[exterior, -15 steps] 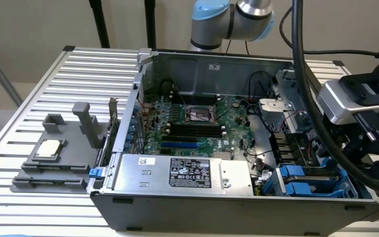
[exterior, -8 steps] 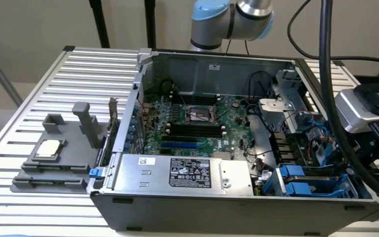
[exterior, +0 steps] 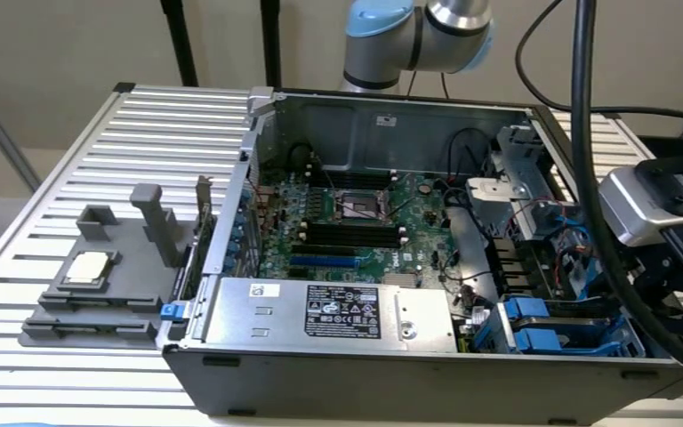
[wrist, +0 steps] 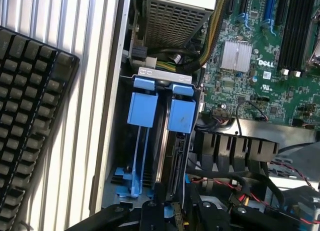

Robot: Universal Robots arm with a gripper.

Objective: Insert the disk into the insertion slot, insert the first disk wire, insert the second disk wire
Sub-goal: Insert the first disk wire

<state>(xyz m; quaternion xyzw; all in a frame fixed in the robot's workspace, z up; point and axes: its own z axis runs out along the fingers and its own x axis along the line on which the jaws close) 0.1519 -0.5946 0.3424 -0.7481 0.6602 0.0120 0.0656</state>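
Keyboard (wrist: 30,116) cut off by pic edge; PSU label (exterior: 344,311) print too small to read.

You see a green circuit board (wrist: 260,66) with black sockets; a slot (wrist: 141,102) with bright blue tabs on dark grey metal; a black keyboard (wrist: 30,116); a silver ribbed table (exterior: 92,142); a silver box (exterior: 330,311) bearing a black-and-white label; a grey holder (exterior: 95,304).

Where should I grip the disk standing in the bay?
Probably the disk by its upturned thin edge, squeezing across the flat faces, coming straight down from above. It stands on edge in the insertion slot, so only that edge looks exposed.
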